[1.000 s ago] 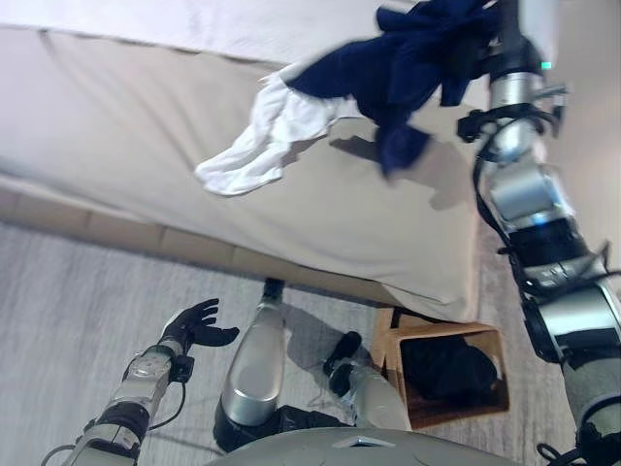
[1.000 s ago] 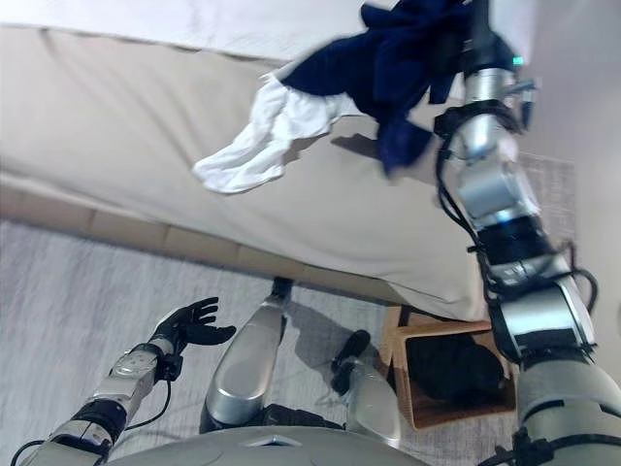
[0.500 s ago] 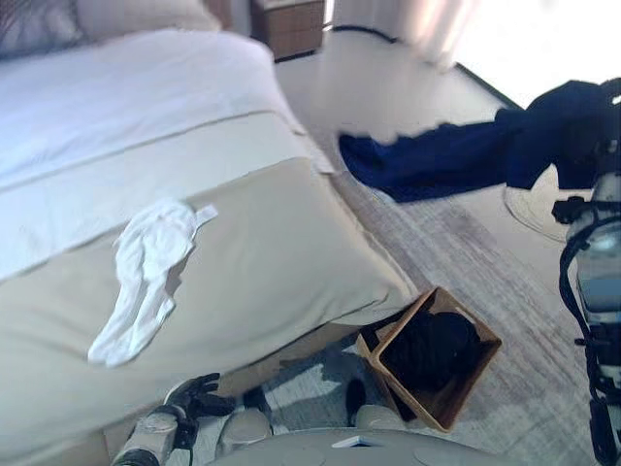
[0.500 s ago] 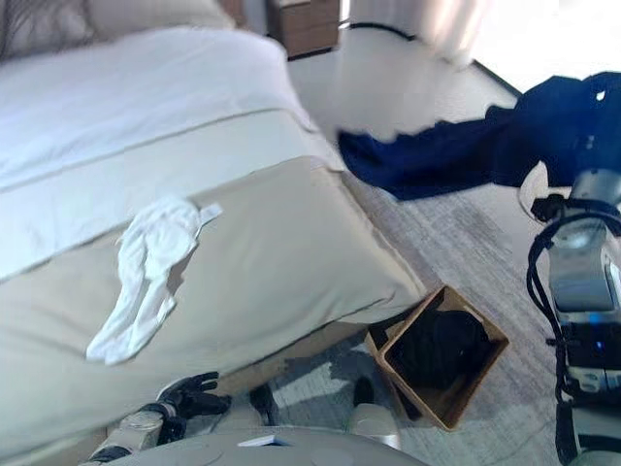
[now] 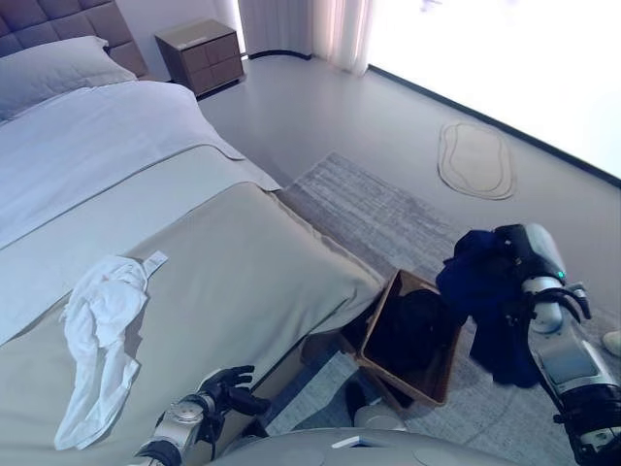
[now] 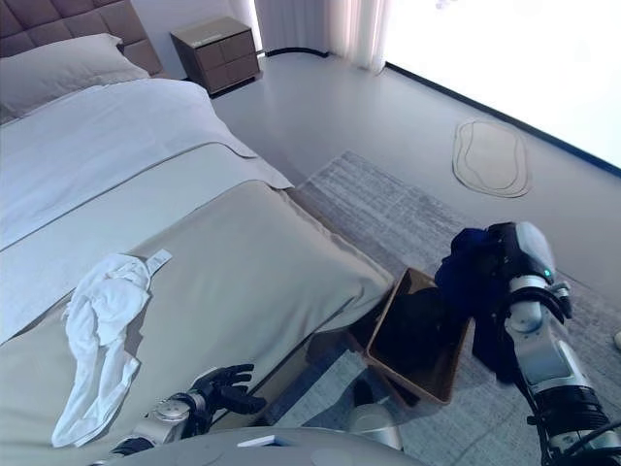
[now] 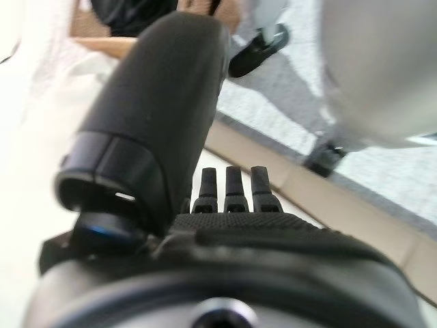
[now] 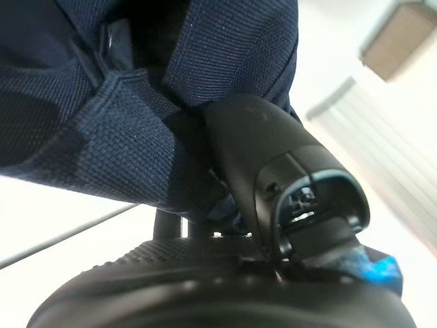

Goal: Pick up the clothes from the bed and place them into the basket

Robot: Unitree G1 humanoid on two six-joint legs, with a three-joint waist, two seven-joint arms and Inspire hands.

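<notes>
My right hand (image 5: 512, 254) is shut on a dark blue garment (image 5: 482, 291) and holds it in the air just right of the wooden basket (image 5: 425, 386), which stands on the rug by the bed's corner. The cloth hangs down past the basket's right rim. In the right wrist view the blue fabric (image 8: 102, 96) is bunched against my thumb (image 8: 273, 164). A white garment (image 5: 95, 340) lies crumpled on the beige bed cover (image 5: 223, 282) at the left. My left hand (image 5: 225, 388) hangs low beside the bed's front edge, fingers relaxed and empty.
The basket holds dark clothes (image 5: 408, 330). A grey rug (image 5: 388, 214) lies under it. A bedside cabinet (image 5: 199, 53) stands far back, and a small oval mat (image 5: 477, 160) lies on the floor near the bright window.
The camera has swung right. My right hand has brought the blue garment across from over the bed to just beside the basket. The white garment stays on the bed.
</notes>
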